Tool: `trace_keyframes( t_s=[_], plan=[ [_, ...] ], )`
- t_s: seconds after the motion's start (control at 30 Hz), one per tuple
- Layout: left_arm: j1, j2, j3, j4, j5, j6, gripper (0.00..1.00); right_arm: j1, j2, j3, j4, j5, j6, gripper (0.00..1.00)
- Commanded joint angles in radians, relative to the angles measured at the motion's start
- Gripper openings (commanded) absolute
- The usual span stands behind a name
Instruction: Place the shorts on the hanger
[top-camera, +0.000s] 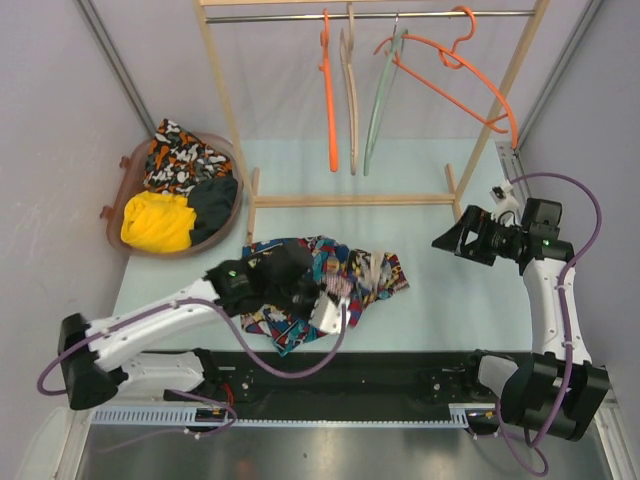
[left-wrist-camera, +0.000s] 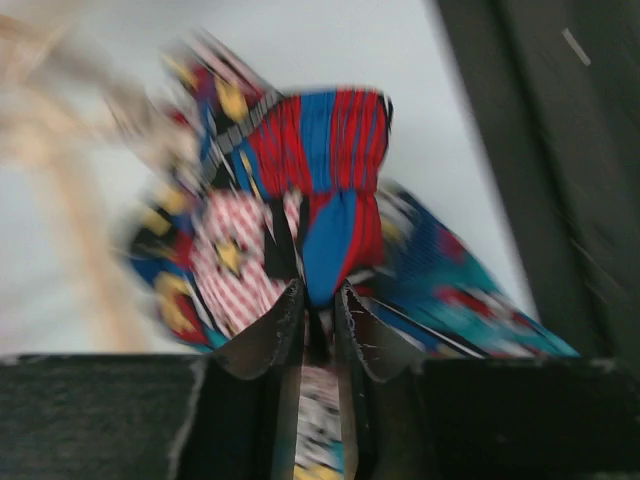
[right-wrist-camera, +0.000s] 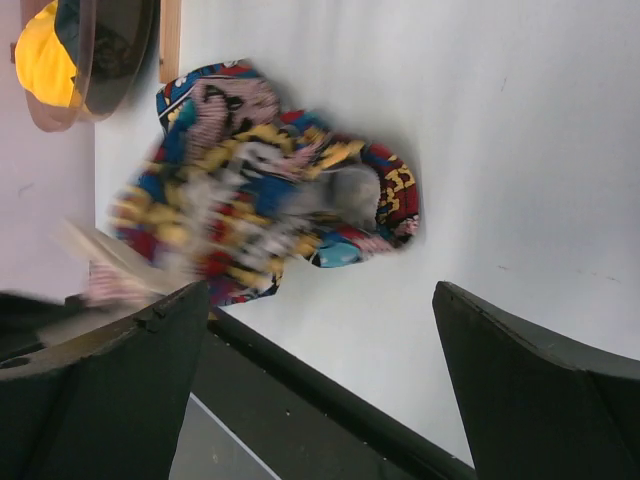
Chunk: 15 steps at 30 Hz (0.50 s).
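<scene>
Nearest me, the left gripper (left-wrist-camera: 318, 300) pinched a fold of the shorts (top-camera: 360, 268), bunched mid-table; the right gripper (top-camera: 452, 238) gaped empty. The hanger (top-camera: 450, 60) hung bare on the far rail (top-camera: 300, 16), so the hanging itself looked all undone.

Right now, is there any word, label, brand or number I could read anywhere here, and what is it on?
No text can be read.
The comic print on the shorts may carry lettering, but it is too small from above and blurred in both wrist views.
Nothing else in view bears legible writing.
</scene>
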Motion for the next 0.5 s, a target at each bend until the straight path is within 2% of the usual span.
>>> trace_keyframes(
  t_s=[0.0, 0.03, 0.1, 0.13, 0.17, 0.23, 0.3, 0.47],
  plan=[
    [0.020, -0.009, -0.266, -0.395, 0.035, 0.165, 0.27, -0.004, 0.012, 0.036, -0.004, -0.043, -0.036, 1.00],
    [0.027, -0.031, -0.282, -0.413, 0.034, 0.187, 0.40, -0.002, 0.017, 0.031, 0.003, -0.043, -0.035, 1.00],
    [0.040, -0.090, -0.270, -0.443, 0.058, 0.184, 0.57, 0.006, 0.040, 0.022, 0.012, -0.049, -0.018, 1.00],
    [0.042, -0.106, -0.255, -0.434, 0.067, 0.158, 0.69, 0.012, 0.049, 0.017, 0.022, -0.051, -0.010, 1.00],
    [0.043, -0.115, -0.239, -0.420, 0.076, 0.144, 0.73, 0.016, 0.069, 0.014, 0.026, -0.052, -0.001, 1.00],
    [0.043, -0.106, -0.187, -0.336, 0.075, 0.092, 0.78, 0.029, 0.078, -0.007, 0.055, -0.057, 0.028, 1.00],
    [0.043, -0.059, -0.118, -0.250, 0.067, 0.065, 0.79, 0.029, 0.075, -0.024, 0.078, -0.049, 0.042, 1.00],
    [0.043, 0.216, 0.072, -0.090, 0.070, -0.032, 0.79, 0.030, 0.049, -0.079, 0.109, -0.031, 0.073, 0.99]
  ],
)
